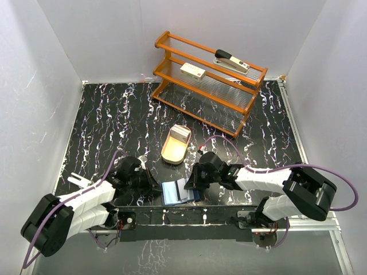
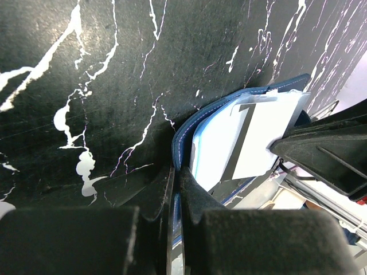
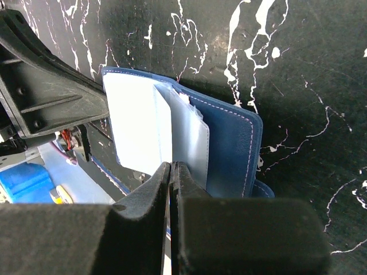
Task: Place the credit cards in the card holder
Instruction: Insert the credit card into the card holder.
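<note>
Tray near card holder — rack behind.

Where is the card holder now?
The card holder lies open on the table, near-edge centre in the top view, between the left pincer and right pincer.

The left end effector fills the 6 o'clock edge, its two black fingers pressed together on the near rim of the card holder. A sliver of glossy blue shows in the seam between them. The navy holder lies open on the black, white-veined counter and stretches toward 2 o'clock, its pale blue pocket facing up. A white credit card with a dark stripe lies on the pocket. From 3 o'clock the right end effector reaches in, its black tip touching the card's edge.
</note>
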`<state>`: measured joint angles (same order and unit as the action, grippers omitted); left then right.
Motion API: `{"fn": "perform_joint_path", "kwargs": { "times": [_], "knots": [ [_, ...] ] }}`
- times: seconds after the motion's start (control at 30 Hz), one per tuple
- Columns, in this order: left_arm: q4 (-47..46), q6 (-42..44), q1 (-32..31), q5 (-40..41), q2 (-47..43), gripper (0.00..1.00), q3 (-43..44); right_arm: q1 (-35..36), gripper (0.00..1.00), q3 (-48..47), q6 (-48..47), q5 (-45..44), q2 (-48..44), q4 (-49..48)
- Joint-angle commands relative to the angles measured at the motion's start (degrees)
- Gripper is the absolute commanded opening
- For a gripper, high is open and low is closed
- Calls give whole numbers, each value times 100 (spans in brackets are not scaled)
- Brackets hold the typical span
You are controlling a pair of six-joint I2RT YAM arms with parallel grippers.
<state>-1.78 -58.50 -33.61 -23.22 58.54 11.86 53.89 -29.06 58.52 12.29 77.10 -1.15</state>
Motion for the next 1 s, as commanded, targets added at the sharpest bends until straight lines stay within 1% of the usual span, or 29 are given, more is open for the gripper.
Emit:
{"fn": "perform_joint_path", "kwargs": {
  "times": [0.0, 0.3, 0.43, 0.53, 0.67, 0.97],
  "knots": [
    [144, 24, -25, 66, -25, 0, -142, 24, 0, 76, -148, 46, 83, -210],
    [177, -7, -23, 55, -26, 0, -85, 29, 0, 61, -54, -8, 185, -297],
    [160, -59, -23, 66, -40, 0, -113, 64, 9, -48, -71, -35, 262, -217],
    [178, -69, -28, 65, -74, 0, -129, 86, 17, -190, -159, -209, 220, 108],
    [186, -89, -25, 81, -134, 0, -147, 96, 23, -307, -221, -398, 90, 434],
    [187, -107, -24, 65, -146, 0, -132, 160, 21, -409, -292, -252, 274, 298]
  ]
}}
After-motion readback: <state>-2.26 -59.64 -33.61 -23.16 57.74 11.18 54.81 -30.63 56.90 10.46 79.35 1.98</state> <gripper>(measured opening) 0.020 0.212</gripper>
